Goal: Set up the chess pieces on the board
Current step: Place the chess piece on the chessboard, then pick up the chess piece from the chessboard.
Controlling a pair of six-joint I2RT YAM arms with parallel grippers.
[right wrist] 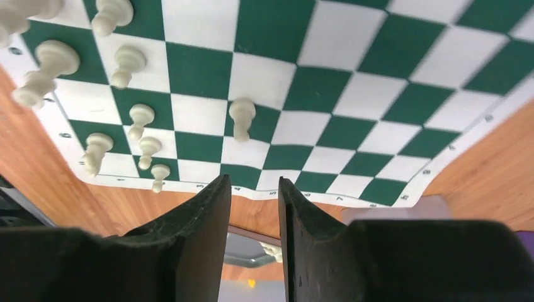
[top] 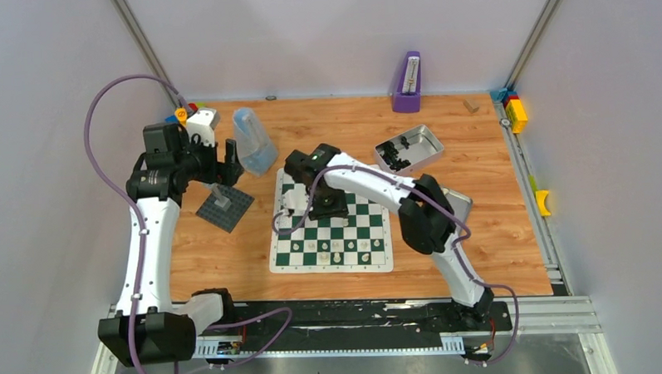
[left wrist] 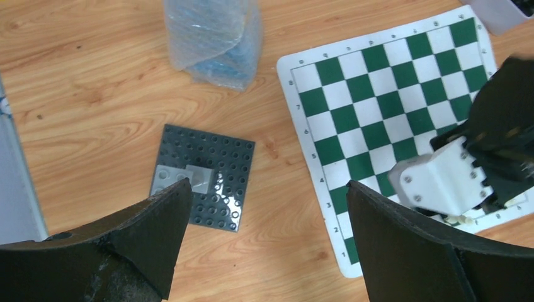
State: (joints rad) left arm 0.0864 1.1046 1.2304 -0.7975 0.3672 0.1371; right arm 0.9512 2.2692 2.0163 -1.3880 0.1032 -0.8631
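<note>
1. Chess pieces (right wrist: pixel 129 60) first: a cluster of cream figures stands on the near rows of the board (top: pixel 364 226), bunched toward one corner in the right wrist view. One lone pawn (right wrist: pixel 241 116) stands apart from them, further in.
2. Right gripper (right wrist: pixel 254 182) is the one over the board, pointing down. Its jaws are drawn narrow with a slim slit between them, and I can see nothing held in it.
3. Key relation now: that lone pawn sits just ahead of the right fingertips, almost in line with the gap. It is upright, long axis vertical, and touches neither finger.
4. Left gripper (left wrist: pixel 269 184) hangs high, wide and empty above the bench (top: pixel 495 231). It is just beyond the dark grey plate (left wrist: pixel 220 157), next to the clear bag, well apart from every piece.
5. So the right arm is clearly the nearer one to the set, and my read is that any next pick or nudge falls to it.
6. Far from finished, I'd say: only a handful of cream figures are on the squares and most of the board is bare. A metal tray (top: pixel 426 144) of dark pieces (top: pixel 393 156) sits beyond the board's far right corner, on the right arm's side.
7. Risk to watch: the figures are tiny and closely packed at that corner, so a narrow, straight-down approach looks wiser than a sweep.
</note>
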